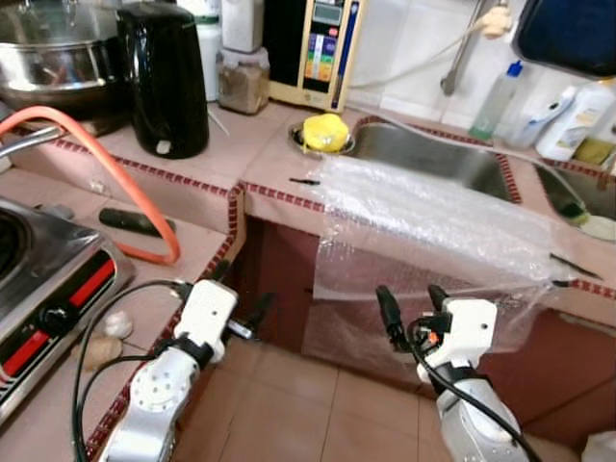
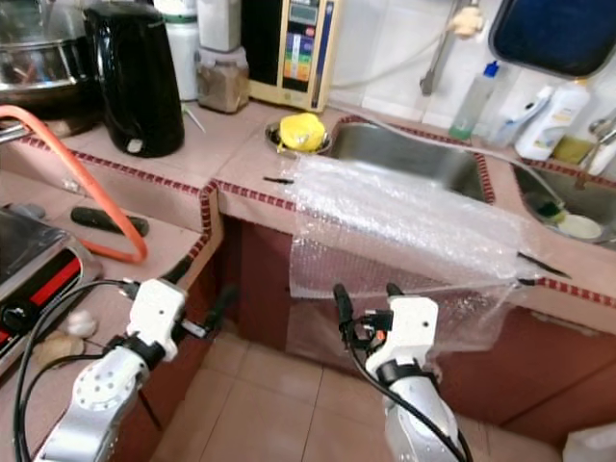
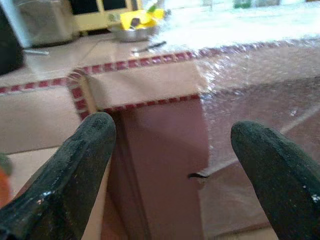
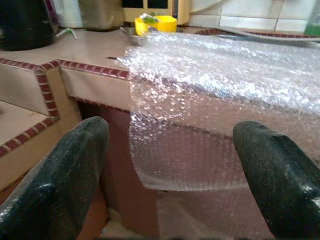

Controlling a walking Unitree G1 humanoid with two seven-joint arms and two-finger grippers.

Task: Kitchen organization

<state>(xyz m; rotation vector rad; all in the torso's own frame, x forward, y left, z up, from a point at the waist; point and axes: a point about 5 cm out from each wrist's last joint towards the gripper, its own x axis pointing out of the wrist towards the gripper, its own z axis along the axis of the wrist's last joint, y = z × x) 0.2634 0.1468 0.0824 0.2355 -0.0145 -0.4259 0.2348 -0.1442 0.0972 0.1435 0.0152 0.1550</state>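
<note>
A pink-tiled kitchen surface with red patterned edging is turning a corner ahead, and in the left eye view a sheet of bubble wrap is lying across it beside the steel sink, its front part hanging down over the cabinet face. A black kettle, a yellow object in a small metal bowl, an orange hose and a stove are also sitting on the surface, with bottles standing behind the sink. The left gripper is hovering by the inner corner of the surface, and the right gripper is hanging just before the draped wrap; both are holding nothing. The right eye view is giving the same scene, with a pale dish in the second basin showing more fully. The left wrist view is showing its fingers spread wide apart and empty, pointing at the tiled corner. The right wrist view is showing its fingers equally wide open, with the hanging edge of the wrap between them but untouched.
</note>
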